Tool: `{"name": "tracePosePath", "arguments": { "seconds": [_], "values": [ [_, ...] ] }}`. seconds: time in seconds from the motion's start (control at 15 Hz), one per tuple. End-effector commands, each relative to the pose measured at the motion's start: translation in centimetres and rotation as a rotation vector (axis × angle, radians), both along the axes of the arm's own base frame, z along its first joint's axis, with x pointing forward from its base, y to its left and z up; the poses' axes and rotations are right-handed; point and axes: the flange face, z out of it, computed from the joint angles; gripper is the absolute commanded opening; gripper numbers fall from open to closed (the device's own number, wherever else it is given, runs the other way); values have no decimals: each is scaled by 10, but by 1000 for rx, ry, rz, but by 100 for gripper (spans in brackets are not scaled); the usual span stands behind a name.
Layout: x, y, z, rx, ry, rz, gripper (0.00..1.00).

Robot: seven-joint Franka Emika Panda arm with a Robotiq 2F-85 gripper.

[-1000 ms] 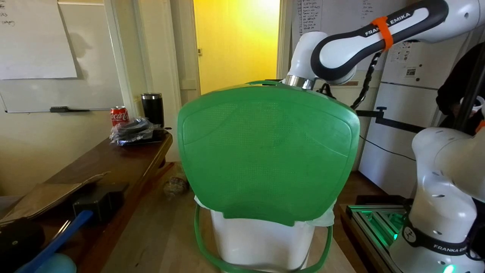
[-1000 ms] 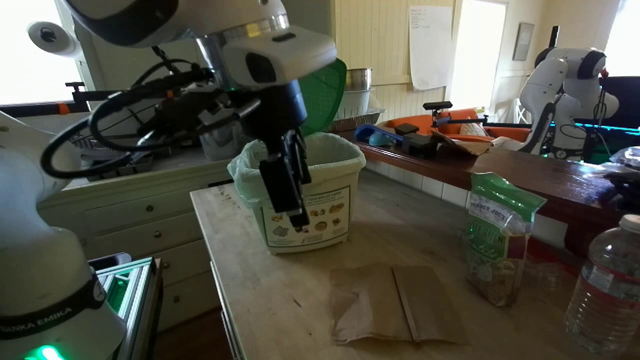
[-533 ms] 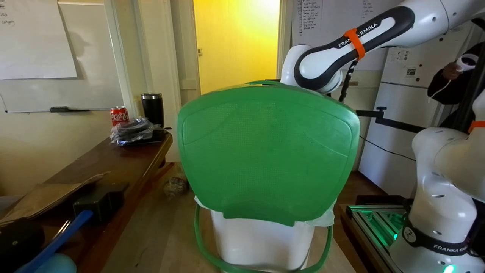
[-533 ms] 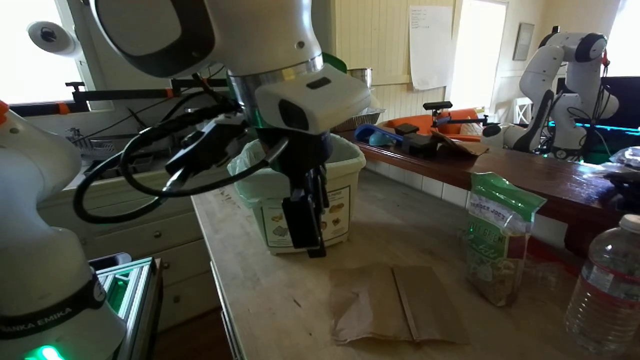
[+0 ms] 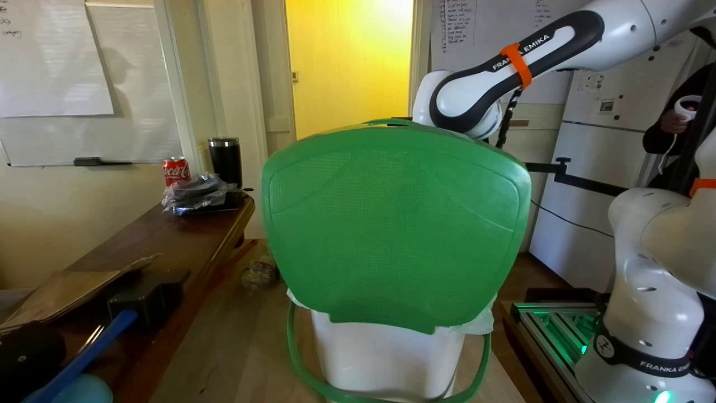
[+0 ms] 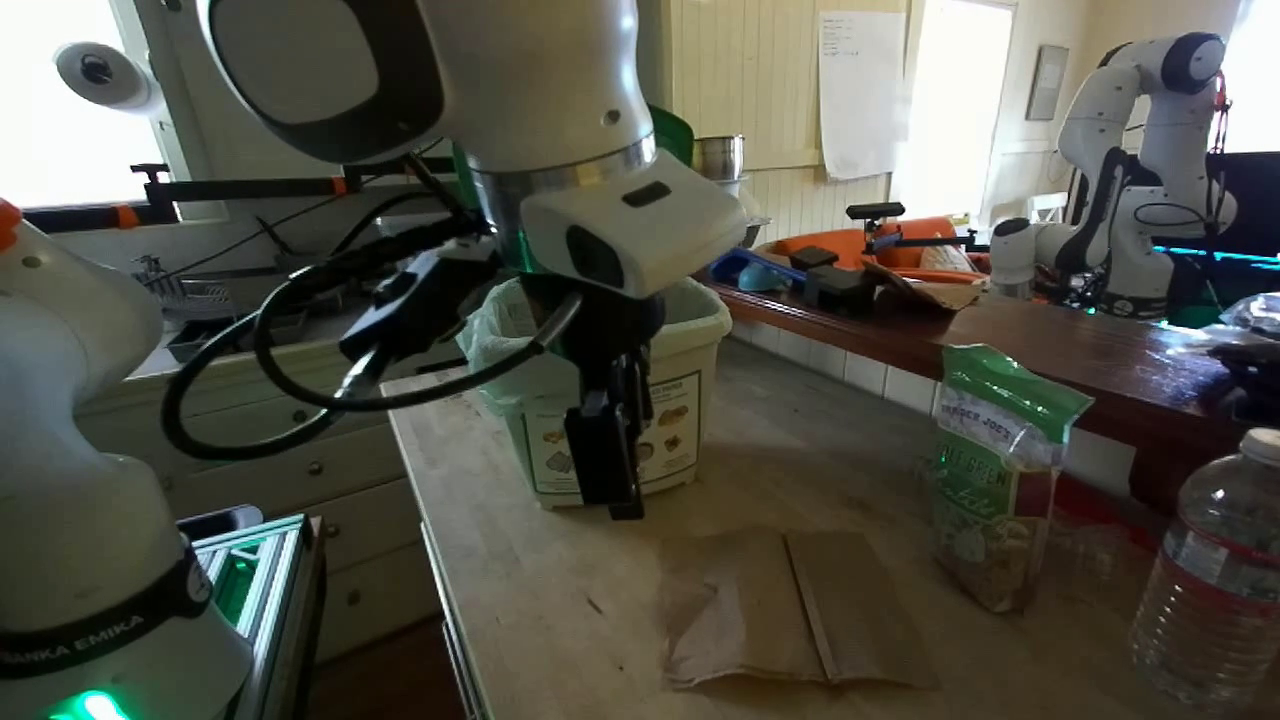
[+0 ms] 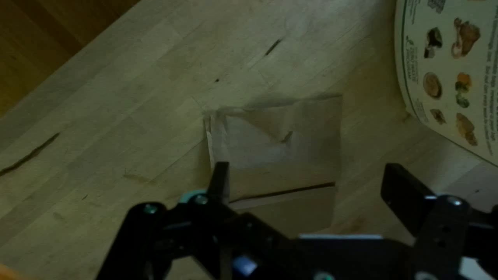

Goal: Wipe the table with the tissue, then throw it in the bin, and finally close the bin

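The tissue, a folded brown paper sheet (image 6: 790, 610), lies flat on the wooden table. It also shows in the wrist view (image 7: 272, 144), below the jaws. The bin, white with a green lid (image 5: 397, 224), stands on the table with its lid raised; its body (image 6: 690, 345) and pale liner show in an exterior view. My gripper (image 6: 615, 500) is in front of the bin, above the table. In the wrist view the gripper (image 7: 307, 169) has its fingers wide apart with nothing between them. The raised lid hides the gripper in an exterior view.
A green snack bag (image 6: 1000, 480) and a clear water bottle (image 6: 1215, 580) stand to the right of the tissue. A dark raised counter (image 6: 1080, 345) runs behind, bearing a black box (image 6: 840, 290). Dark marks (image 7: 29, 155) lie on the table.
In an exterior view, my gripper has moved down and slightly right from the bin's front toward the tissue, with only slight movement in the last half second. The tissue and bin have not moved.
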Motion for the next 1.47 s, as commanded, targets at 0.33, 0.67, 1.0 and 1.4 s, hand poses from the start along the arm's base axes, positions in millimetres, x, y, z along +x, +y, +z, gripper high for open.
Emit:
{"name": "tracePosePath", "arguments": {
  "seconds": [0.33,0.67,1.0,1.4],
  "values": [
    [37,-12,-29,-42,117,335,100],
    [59,-14,-43,-118,57,441,100],
    [56,-11,-41,-119,69,434,100],
    [57,-12,-40,-121,66,435,100]
  ]
}}
